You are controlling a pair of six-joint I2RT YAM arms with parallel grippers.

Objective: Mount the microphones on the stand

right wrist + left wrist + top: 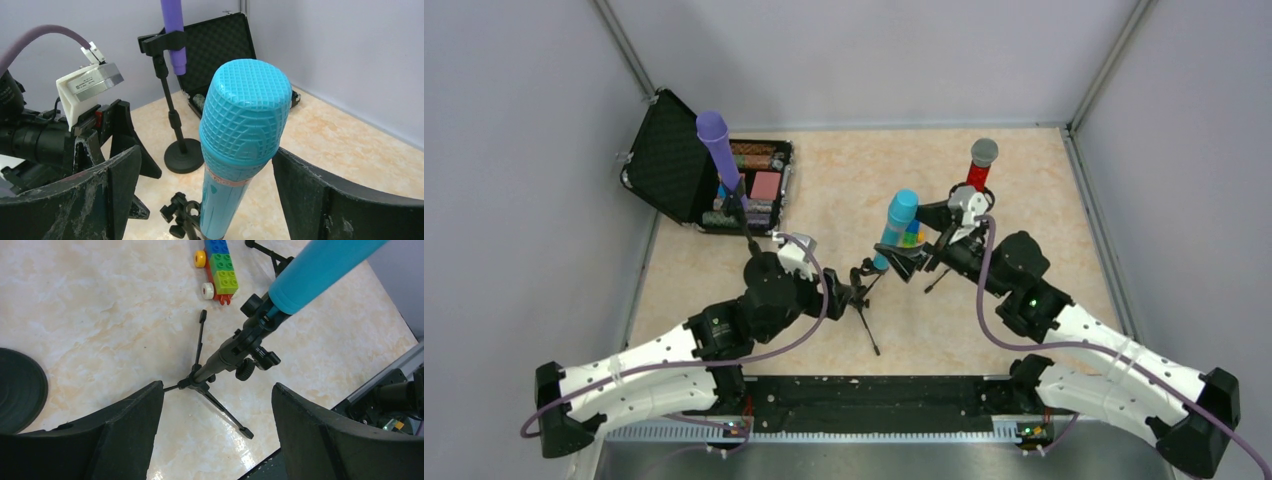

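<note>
– Three microphones: where is each?
– By size: the open case (674, 160) sits behind the purple microphone (716, 145), clipped on its round-base stand (182, 160). The cyan microphone (240, 135) leans in the tripod stand (220, 357); the red microphone (980, 165) rises beyond. My right claw (206, 152) brackets the cyan one, released, with both pads clear. My left claw (217, 386) gapes above the tripod, holding nothing.
– Best practice?
– Back out straight, never brushing the barrel; check the knob (245, 372).

No words or numbers can be read anywhere. A pale band (226, 181) around the blue microphone (245, 120) carries faint marks, too blurred to make out. The print on the white box (90, 82) is too small.
</note>
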